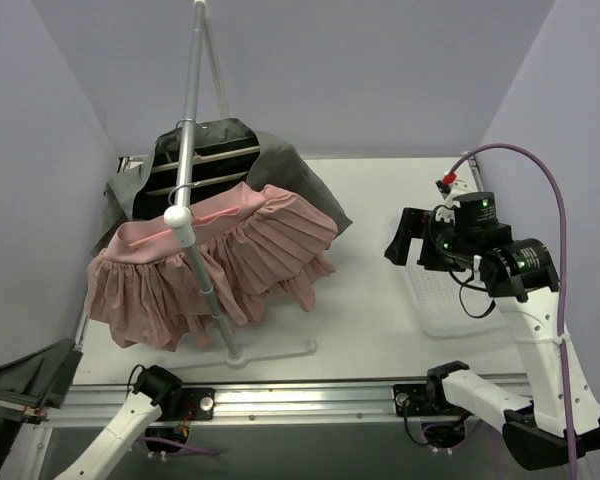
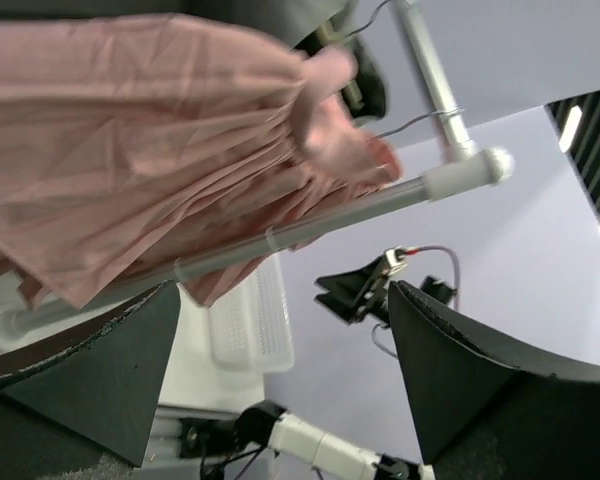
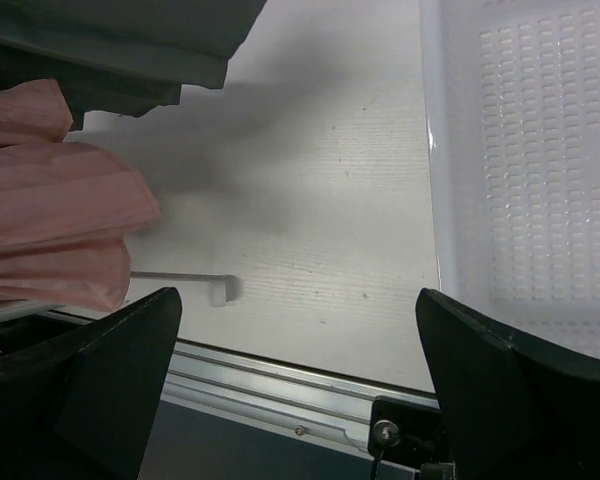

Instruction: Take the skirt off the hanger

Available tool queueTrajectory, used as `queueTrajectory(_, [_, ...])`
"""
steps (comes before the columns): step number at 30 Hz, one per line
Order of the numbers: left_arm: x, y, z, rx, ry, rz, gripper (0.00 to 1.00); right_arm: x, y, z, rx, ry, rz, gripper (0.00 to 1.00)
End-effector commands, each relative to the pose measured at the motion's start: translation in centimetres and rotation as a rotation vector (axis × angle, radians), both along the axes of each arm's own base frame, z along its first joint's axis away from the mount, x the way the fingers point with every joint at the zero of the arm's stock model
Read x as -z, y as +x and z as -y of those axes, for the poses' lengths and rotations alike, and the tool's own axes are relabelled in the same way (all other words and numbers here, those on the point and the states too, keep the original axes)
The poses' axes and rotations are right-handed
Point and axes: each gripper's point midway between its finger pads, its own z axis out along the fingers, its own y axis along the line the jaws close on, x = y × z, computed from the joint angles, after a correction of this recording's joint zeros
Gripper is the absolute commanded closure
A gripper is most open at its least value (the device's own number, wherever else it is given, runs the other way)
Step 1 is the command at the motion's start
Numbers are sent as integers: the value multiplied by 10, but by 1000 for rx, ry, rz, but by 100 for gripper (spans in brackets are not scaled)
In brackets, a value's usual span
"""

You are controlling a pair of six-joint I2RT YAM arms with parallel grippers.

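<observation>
The pink pleated skirt (image 1: 205, 265) hangs on a hanger (image 1: 202, 217) whose wire hook (image 1: 183, 190) loops over the sloping silver rail (image 1: 190, 120) of a clothes rack. My left gripper (image 1: 25, 385) is held high at the near left corner, open, left of the skirt's hem. From the left wrist, the skirt (image 2: 130, 130) and the hanger hook (image 2: 420, 122) are at the top of the view, with nothing between the left gripper's (image 2: 280, 385) fingers. My right gripper (image 1: 410, 245) hovers open to the right of the skirt, apart from it. The right wrist shows the skirt's hem (image 3: 50, 220) at the left edge.
A dark grey garment (image 1: 230, 155) hangs behind the skirt on the same rail. A white perforated tray (image 1: 450, 300) lies under the right arm, also seen as the tray (image 3: 540, 160). The rack's white foot (image 1: 270, 352) rests on the table near the front edge.
</observation>
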Motion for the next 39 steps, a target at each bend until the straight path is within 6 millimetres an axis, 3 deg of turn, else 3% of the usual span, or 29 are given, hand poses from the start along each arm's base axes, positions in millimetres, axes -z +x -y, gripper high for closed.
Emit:
queueTrajectory(1, [35,13,-3,-51,230,-247,6,-3,1,0,-22,-24,-7,0])
queueTrajectory(4, [34,32,17,0,384,-318,6,-7,5,-6,-44,-23,5,0])
queueTrajectory(10, [19,56,29,-29,640,-346,6,-12,21,-35,-185,-48,2,0])
queueTrajectory(17, [5,58,31,-88,807,-313,5,-52,41,-89,-386,-29,137,3])
queueTrajectory(22, [16,54,35,-76,789,-334,4,-76,55,-135,-538,49,224,6])
queueTrajectory(24, [17,51,38,-69,790,-323,4,-99,62,-142,-555,58,298,8])
queueTrajectory(25, [18,51,40,-61,788,-321,4,-101,67,-147,-568,55,307,9])
queueTrajectory(31, [18,52,48,-20,767,-313,4,-130,55,-194,-775,153,399,15])
queueTrajectory(35, [26,52,53,8,753,-322,4,-158,43,-204,-855,225,497,14])
queueTrajectory(39, [28,52,57,24,737,-316,4,-163,30,-216,-965,289,497,15])
